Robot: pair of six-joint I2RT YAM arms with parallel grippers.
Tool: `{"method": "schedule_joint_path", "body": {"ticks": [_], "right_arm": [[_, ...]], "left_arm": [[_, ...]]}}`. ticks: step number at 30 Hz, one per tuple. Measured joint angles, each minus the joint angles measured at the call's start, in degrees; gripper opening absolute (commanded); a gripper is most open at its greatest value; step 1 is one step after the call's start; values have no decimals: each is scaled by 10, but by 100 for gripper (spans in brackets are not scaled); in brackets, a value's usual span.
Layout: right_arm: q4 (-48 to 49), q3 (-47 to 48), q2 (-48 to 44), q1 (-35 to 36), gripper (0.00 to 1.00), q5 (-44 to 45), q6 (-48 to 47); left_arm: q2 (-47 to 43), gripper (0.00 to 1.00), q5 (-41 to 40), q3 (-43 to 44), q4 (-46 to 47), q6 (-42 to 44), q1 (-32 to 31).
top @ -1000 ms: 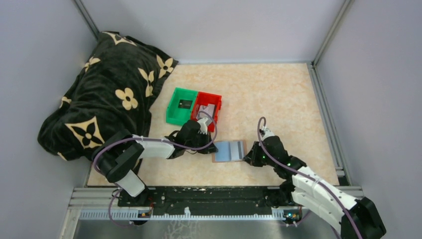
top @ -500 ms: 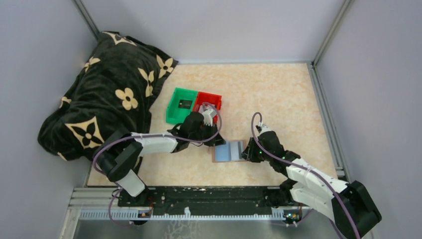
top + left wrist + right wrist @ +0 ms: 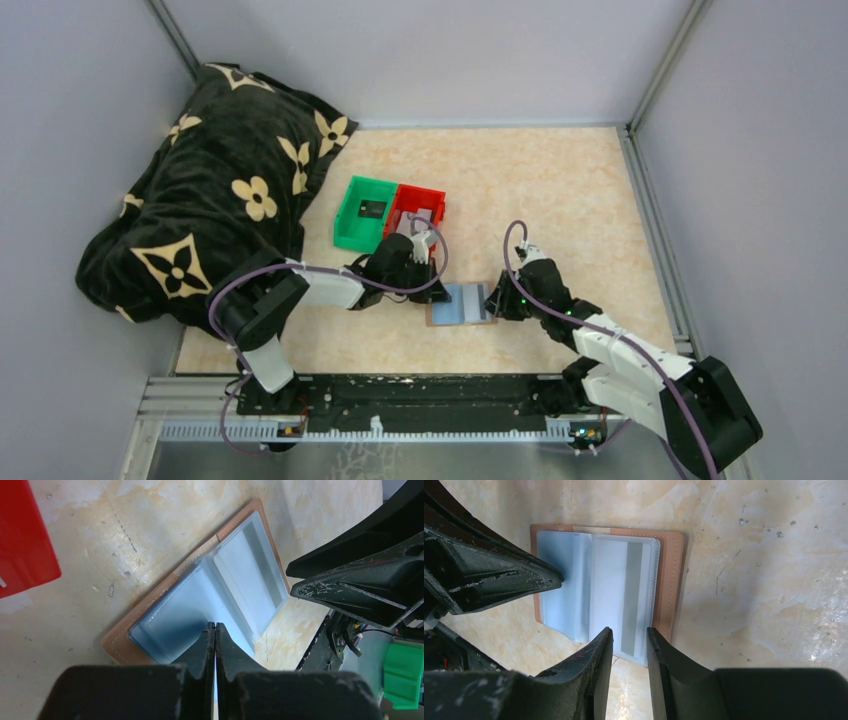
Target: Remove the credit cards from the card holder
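Lying open, card holder (image 3: pixel 243 572), left claw (image 3: pixel 215 626) pinched

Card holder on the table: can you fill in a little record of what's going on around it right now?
Card holder: lies open on the table, pale blue lining up
Card inside: grey-striped, in a clear pocket
Left gripper: shut, tips on the lining
Right gripper: open, at the holder's edge by that card
Green bin: one dark card
Red bin: one pale card, partly hidden
Blanket: heaped at the far left
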Motion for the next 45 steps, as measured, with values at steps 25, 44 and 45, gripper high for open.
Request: {"method": "schedule_joint_path", "body": {"ticks": [25,44,45], "right_arm": [[36,-1,34,-5,32,-10,-3],[61,-6,54,-9,33,-22,-3],[64,-6,55,-9,33,-23,-3]], "left_arm": [[3,2,6,-16,20,-6,0],[8,2,10,-19,33,-7,0],[8,2,11,-19,33,-7,0]]}}
